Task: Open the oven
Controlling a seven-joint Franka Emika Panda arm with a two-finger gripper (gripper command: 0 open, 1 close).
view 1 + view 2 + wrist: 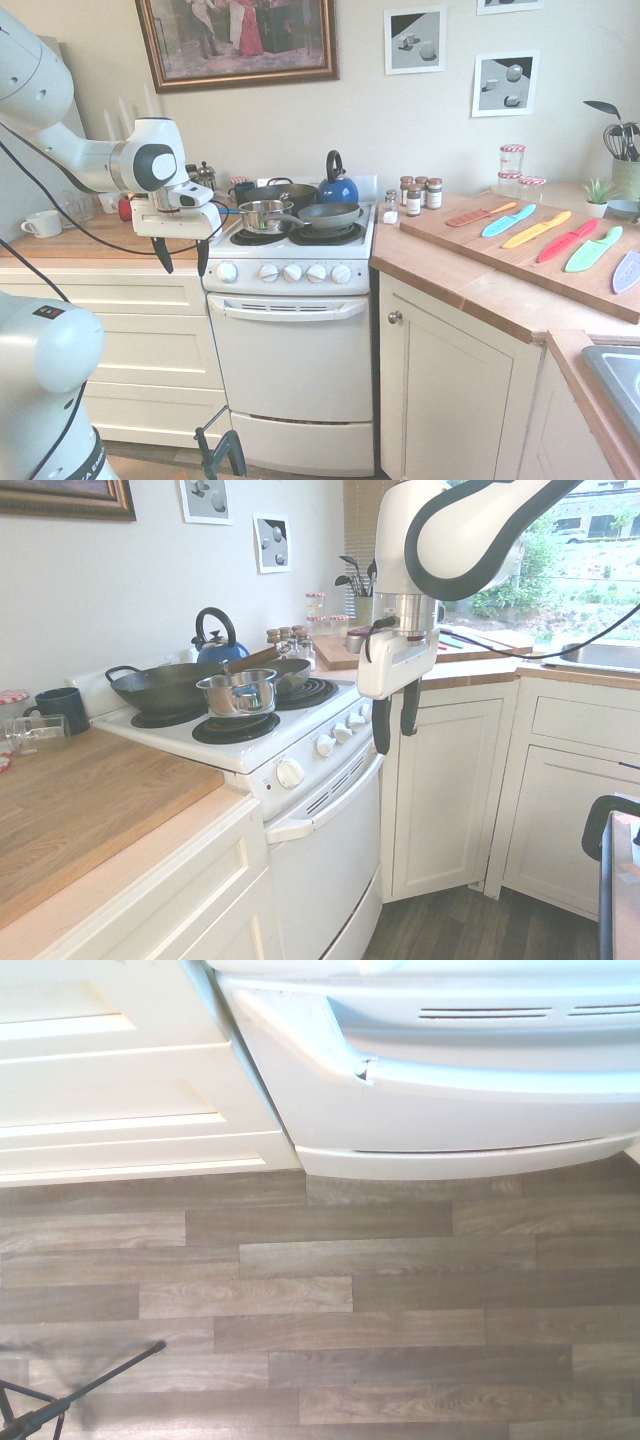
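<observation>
The white oven (295, 370) stands between cream cabinets, its door shut. A row of white knobs (292, 272) runs above the bar handle (290, 308). My gripper (182, 258) hangs fingers down and open, nothing between them, out in front of the oven's left corner at about knob height, above the handle's left end. In the second exterior view the gripper (396, 720) hovers clear of the oven front (325, 870) and its handle (325, 805). The wrist view looks down on the oven's front (450, 1110) and the wood floor.
A steel saucepan (262, 214), dark pans (330, 214) and a blue kettle (338, 186) sit on the cooktop. A cream cabinet door with a round knob (395, 317) is right of the oven. A board with coloured knives (545, 240) lies on the right counter, a mug (42, 224) on the left.
</observation>
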